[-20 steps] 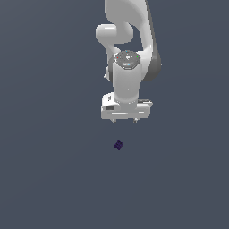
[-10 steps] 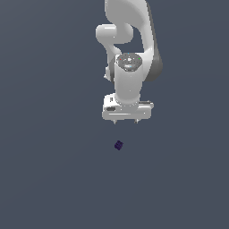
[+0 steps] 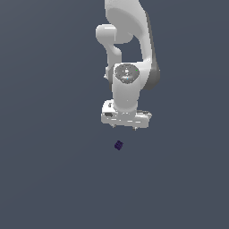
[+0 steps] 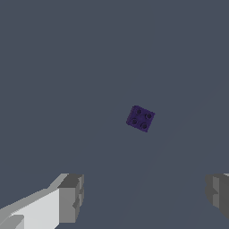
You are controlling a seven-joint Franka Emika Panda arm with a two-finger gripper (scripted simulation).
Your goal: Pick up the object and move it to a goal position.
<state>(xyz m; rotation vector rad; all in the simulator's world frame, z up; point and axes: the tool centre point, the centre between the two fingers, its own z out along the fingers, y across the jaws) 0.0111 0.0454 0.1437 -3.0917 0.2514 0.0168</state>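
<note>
the arm hangs over the plain grey tabletop (image 3: 49, 179) with the end effector (image 3: 125, 127) pointing down and nothing between its fingers; in the wrist view the two grey fingertips (image 4: 71, 199) stand far apart at either side of the frame, so it is wide open and empty. the cube (image 3: 118, 145), small and dark purple, lies on the tabletop just below the end effector in the exterior view and a touch toward that view's left, apart from both fingers. the wrist view shows the cube (image 4: 140, 118) with four little round marks on its upper face, and it sits turned at an angle to the line between the fingers, out ahead of them rather than centred in the gap. so the step in hand looks like the approach, and the grasp has not begun. to do it well the arm should first slide across until the cube lies midway between the fingertips, then twist the wrist so the pads meet two flat faces rather than corners. descent should be straight down and unhurried, stopping with the pads level with the cube's sides and clear of the tabletop. close only then, since a piece this small could skate away from a skewed or early squeeze. no goal marker shows in either view
</note>
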